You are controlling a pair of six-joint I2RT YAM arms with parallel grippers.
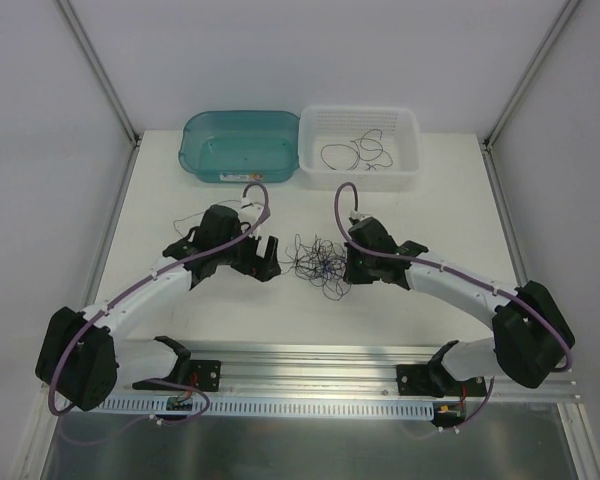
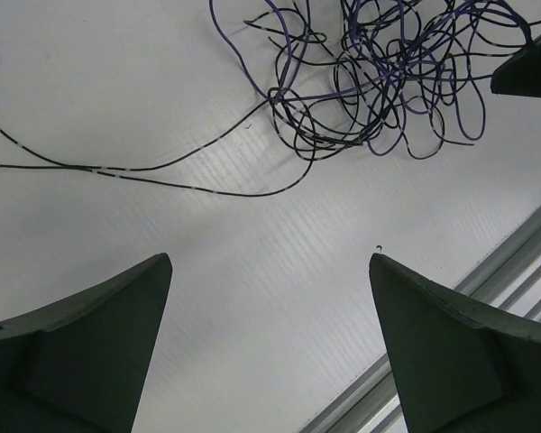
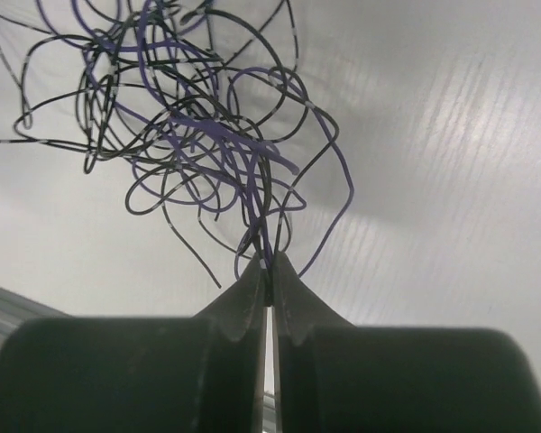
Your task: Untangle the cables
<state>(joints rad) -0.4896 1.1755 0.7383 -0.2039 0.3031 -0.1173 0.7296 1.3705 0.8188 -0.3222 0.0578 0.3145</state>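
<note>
A tangle of thin black and purple cables [image 1: 318, 264] lies on the white table between my two grippers. My right gripper [image 1: 348, 266] is at the tangle's right edge. In the right wrist view it [image 3: 269, 263] is shut on a few strands of the cables [image 3: 198, 126]. My left gripper [image 1: 266, 262] is open and empty to the left of the tangle. In the left wrist view it [image 2: 270, 260] hangs over bare table, with the cables [image 2: 379, 81] ahead and two long black strands [image 2: 117, 170] trailing left.
A teal tub [image 1: 240, 146] stands at the back left. A white basket [image 1: 360, 146] beside it holds a few loose cables [image 1: 358, 150]. An aluminium rail [image 1: 310, 362] runs along the near table edge, and shows in the left wrist view [image 2: 487, 280].
</note>
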